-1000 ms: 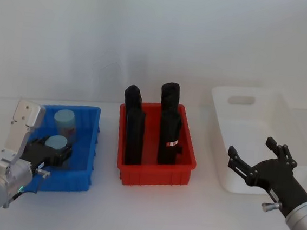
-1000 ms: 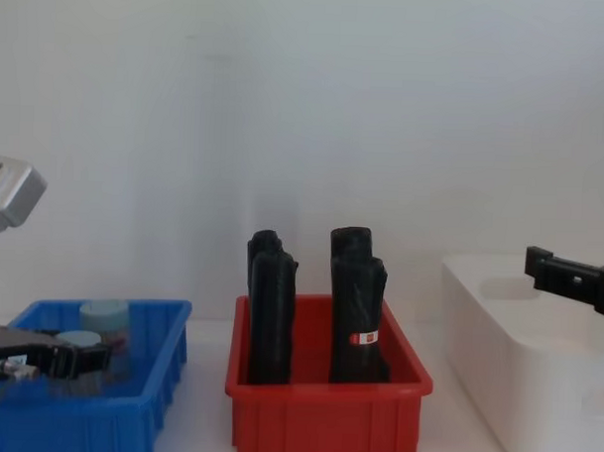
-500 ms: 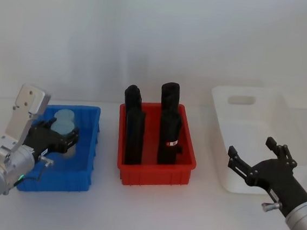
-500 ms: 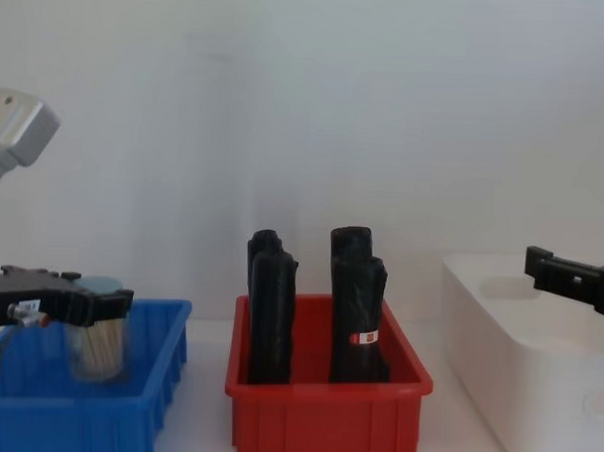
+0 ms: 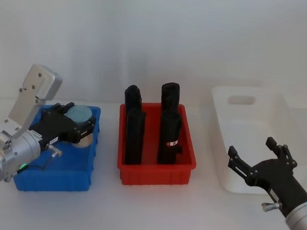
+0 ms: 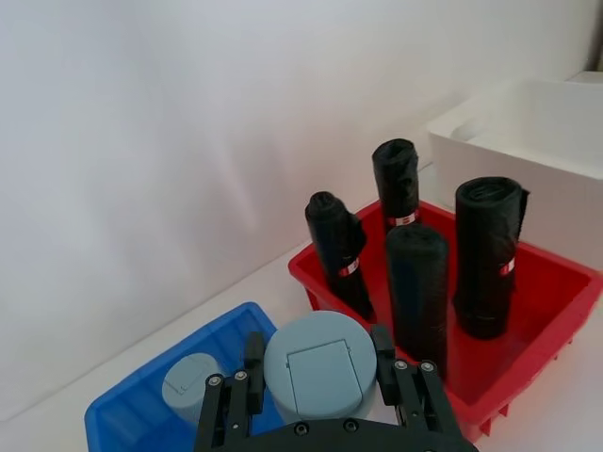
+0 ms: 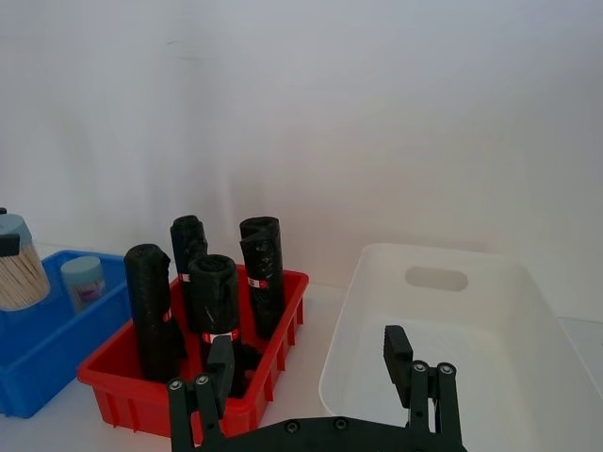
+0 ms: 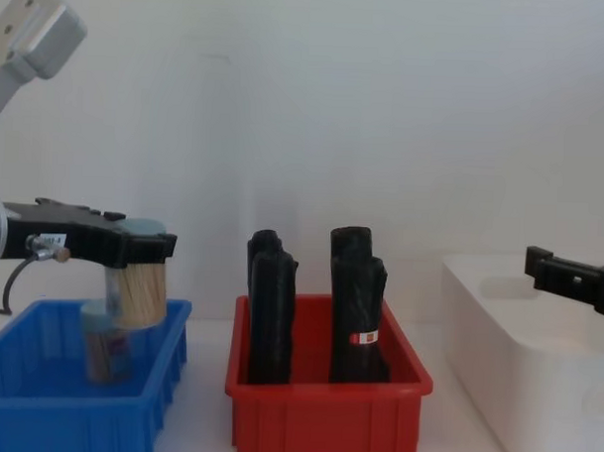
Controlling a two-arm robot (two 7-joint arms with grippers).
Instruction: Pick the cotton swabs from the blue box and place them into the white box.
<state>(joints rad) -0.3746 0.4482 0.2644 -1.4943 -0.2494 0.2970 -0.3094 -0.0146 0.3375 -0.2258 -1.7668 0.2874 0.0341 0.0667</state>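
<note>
My left gripper (image 5: 76,125) is shut on a cotton swab tub (image 5: 80,112) with a pale blue lid. It holds the tub (image 8: 139,295) upright, lifted above the right end of the blue box (image 8: 73,401). In the left wrist view the fingers (image 6: 382,350) clamp the lid (image 6: 320,365) from both sides. A second tub (image 8: 103,350) stands inside the blue box (image 6: 118,419). The white box (image 5: 252,130) sits at the far right. My right gripper (image 5: 257,167) hovers open in front of the white box, holding nothing.
A red bin (image 5: 156,172) with several tall black rolls (image 5: 168,124) stands between the blue box and the white box. The rolls rise well above the bin's rim. Bare white table lies in front of all three containers.
My left gripper has risen out of the blue box with the tub and shifted toward the red bin. The second tub stays in the box. The right arm has not moved.
</note>
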